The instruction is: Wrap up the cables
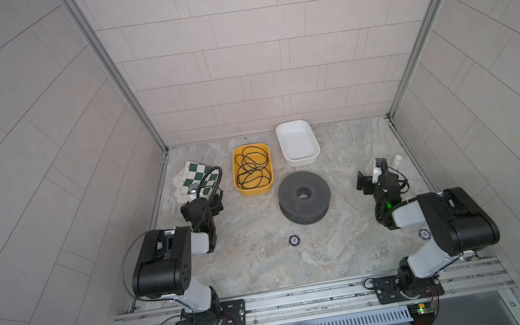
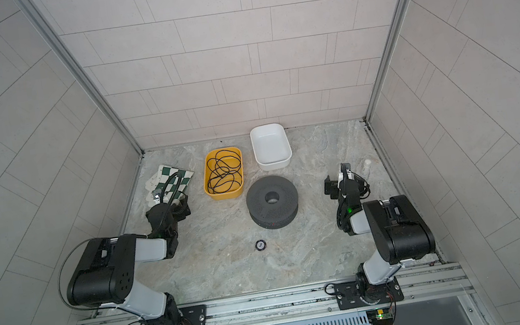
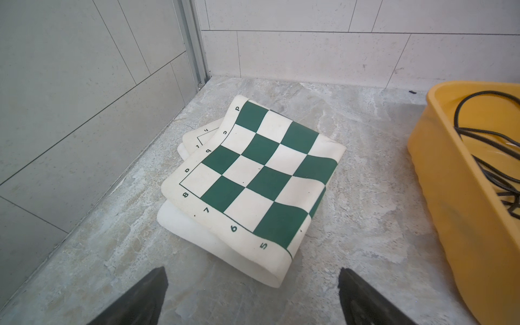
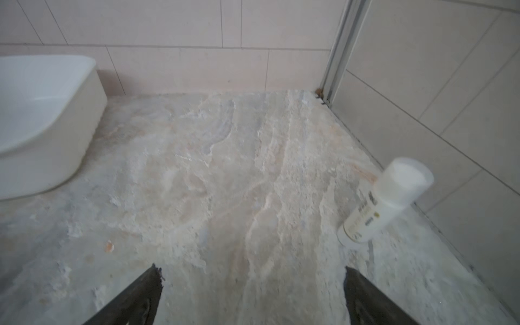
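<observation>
The cables are in view. A thin black cord [image 1: 252, 168] [image 2: 223, 172] lies in loose loops inside a yellow bin [image 1: 254, 191] [image 2: 223, 195]; the left wrist view shows the cord [image 3: 484, 135] over the yellow wall [image 3: 455, 211]. A dark grey perforated spool [image 1: 304, 196] [image 2: 272, 200] stands mid-table. My left gripper [image 1: 201, 203] [image 2: 168, 210] [image 3: 251, 269] is open and empty, just short of a folded chess mat [image 3: 253, 174]. My right gripper [image 1: 376, 178] [image 2: 341, 183] [image 4: 250, 267] is open over bare table.
An empty white bin [image 1: 301, 161] [image 2: 273, 165] [image 4: 56, 146] sits behind the spool. The green-and-white mat [image 1: 196, 174] lies at the back left. A small white bottle [image 1: 398, 159] [image 4: 385, 202] stands by the right wall. A poker chip [image 1: 294, 240] lies in front of the spool.
</observation>
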`<state>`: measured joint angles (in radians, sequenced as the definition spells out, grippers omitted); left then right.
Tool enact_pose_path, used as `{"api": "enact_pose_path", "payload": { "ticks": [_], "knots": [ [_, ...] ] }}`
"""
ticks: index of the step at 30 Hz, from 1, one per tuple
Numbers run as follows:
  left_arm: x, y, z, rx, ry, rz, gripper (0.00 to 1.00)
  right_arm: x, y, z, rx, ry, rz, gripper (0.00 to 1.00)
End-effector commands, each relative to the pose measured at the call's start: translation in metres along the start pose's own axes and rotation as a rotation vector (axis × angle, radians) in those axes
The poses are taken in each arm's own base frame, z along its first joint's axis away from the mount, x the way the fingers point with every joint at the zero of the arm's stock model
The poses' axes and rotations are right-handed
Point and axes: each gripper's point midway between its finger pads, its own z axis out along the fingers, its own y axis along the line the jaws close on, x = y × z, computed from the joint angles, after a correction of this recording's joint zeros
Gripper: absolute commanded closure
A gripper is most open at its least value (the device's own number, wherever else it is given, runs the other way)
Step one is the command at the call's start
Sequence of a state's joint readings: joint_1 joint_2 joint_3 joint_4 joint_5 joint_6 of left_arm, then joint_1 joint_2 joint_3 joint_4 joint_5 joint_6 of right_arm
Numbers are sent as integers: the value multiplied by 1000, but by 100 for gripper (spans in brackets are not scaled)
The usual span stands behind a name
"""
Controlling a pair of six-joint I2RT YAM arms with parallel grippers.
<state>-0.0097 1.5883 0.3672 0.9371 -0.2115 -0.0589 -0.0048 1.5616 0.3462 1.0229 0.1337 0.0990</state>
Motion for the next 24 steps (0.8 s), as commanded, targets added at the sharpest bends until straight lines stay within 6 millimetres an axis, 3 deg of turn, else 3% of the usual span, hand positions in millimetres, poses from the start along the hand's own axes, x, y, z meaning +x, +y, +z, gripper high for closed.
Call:
{"api": "enact_pose_path", "payload": {
  "ticks": [1,2,4,7,13,18,24],
  "knots": [
    [-10,-5,-2,24,-44,2,0,12,3,-3,-15,29,-46,0],
    [-9,-6,0,26,-25,7,0,11,5,-2,-19,36,-46,1],
    [-10,-8,0,30,-31,11,0,11,29,-1,-123,33,-124,1],
    [-10,-8,0,31,-28,12,0,12,29,-1,-130,35,-115,1],
    [-10,-8,0,30,-28,11,0,11,10,0,-52,29,-50,1],
    [-10,-8,0,29,-28,12,0,11,26,-1,-91,36,-123,1],
    [-10,-8,0,31,-28,11,0,12,26,-1,-90,39,-123,1]
  ]
}}
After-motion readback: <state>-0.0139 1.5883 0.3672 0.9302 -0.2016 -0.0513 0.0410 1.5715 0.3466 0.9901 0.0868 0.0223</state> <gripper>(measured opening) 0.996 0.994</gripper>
